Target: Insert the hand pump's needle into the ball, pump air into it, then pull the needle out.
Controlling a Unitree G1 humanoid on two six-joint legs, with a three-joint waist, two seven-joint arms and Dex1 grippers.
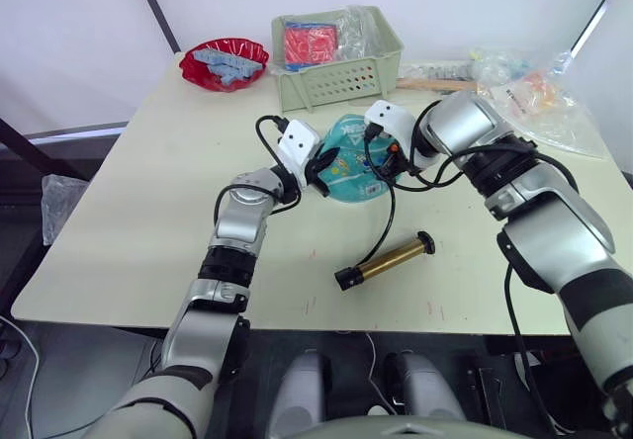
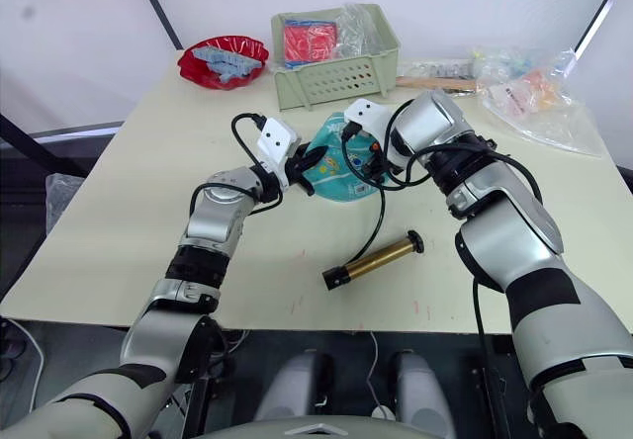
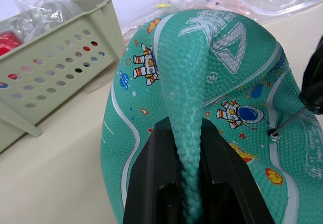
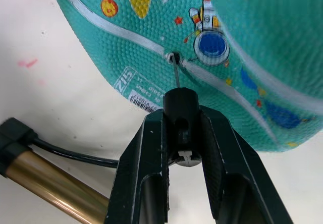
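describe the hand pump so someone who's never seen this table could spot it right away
On the beige table, look near the front edge, in front of the deflated teal rubber ball. The hand pump lies flat there: a short gold-bronze metal barrel with black ends, a thin black hose curving up toward the ball. Nothing else nearby is gold-bronze metal.

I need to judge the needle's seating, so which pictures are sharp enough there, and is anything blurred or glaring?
Right wrist view: needle sharp at the ball's valve. Left wrist view: needle tip crisp; nearest fingers soft. Head views: too small to judge. No glare.
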